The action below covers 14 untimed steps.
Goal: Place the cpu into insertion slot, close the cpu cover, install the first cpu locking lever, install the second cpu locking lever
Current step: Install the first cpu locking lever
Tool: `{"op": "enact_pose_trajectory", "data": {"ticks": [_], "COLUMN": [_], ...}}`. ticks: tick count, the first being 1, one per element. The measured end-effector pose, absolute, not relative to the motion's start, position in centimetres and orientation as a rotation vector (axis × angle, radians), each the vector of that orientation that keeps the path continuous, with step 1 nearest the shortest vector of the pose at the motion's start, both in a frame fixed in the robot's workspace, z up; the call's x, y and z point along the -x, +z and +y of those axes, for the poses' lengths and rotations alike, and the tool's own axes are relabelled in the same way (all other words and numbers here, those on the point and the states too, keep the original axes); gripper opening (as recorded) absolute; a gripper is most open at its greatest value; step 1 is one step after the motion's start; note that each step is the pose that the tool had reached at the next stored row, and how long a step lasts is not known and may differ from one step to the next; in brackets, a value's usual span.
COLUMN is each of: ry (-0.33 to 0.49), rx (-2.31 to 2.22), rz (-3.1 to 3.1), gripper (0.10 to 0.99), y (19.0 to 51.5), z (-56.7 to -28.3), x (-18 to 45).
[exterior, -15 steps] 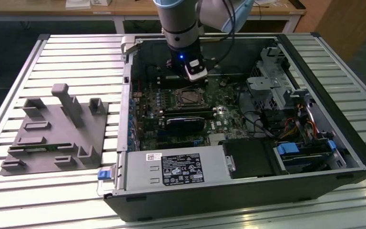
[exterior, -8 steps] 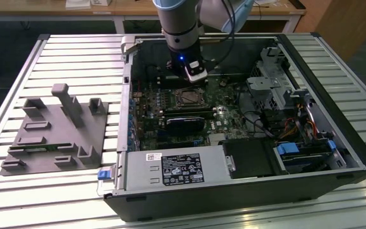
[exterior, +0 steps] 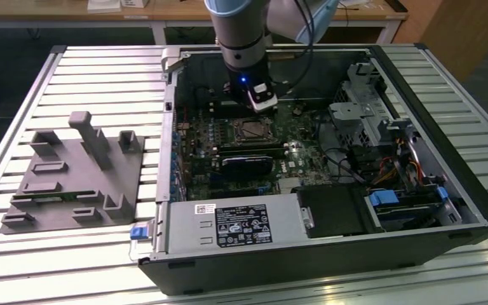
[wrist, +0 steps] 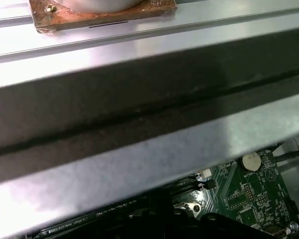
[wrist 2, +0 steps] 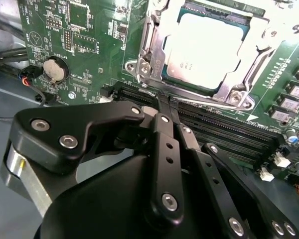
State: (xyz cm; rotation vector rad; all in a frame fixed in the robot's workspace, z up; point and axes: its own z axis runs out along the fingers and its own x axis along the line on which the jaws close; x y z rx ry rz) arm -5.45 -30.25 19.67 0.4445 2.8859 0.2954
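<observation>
In the second wrist view the cpu [wrist 2: 204, 47] lies flat in the insertion slot with its silvery top showing. The cpu cover [wrist 2: 150, 50] is down around it, framing it on all sides. My gripper [wrist 2: 165, 99] is shut with nothing between its black fingers [wrist 2: 168, 144]. Its tips stand at the cover's edge nearest the memory slots, and I cannot tell whether they touch it. In the exterior view the gripper [exterior: 264, 108] hangs from the arm inside the open computer case, just behind the insertion slot [exterior: 250, 129].
Long black memory slots [wrist 2: 229, 129] run beside the socket, and a coin battery [wrist 2: 55, 69] sits on the green board. A dark card [exterior: 248, 166], power supply [exterior: 227, 225] and drive cage [exterior: 371, 108] crowd the case. A grey fixture [exterior: 74, 175] lies outside it.
</observation>
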Motion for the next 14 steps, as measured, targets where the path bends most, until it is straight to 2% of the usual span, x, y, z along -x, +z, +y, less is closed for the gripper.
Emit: {"op": "enact_pose_trajectory", "data": {"ticks": [14], "ry": [0.291], "rx": [-0.444], "rz": [2.886], "gripper": [0.106], "y": [19.13], "z": [-30.61], "x": [5.07]}}
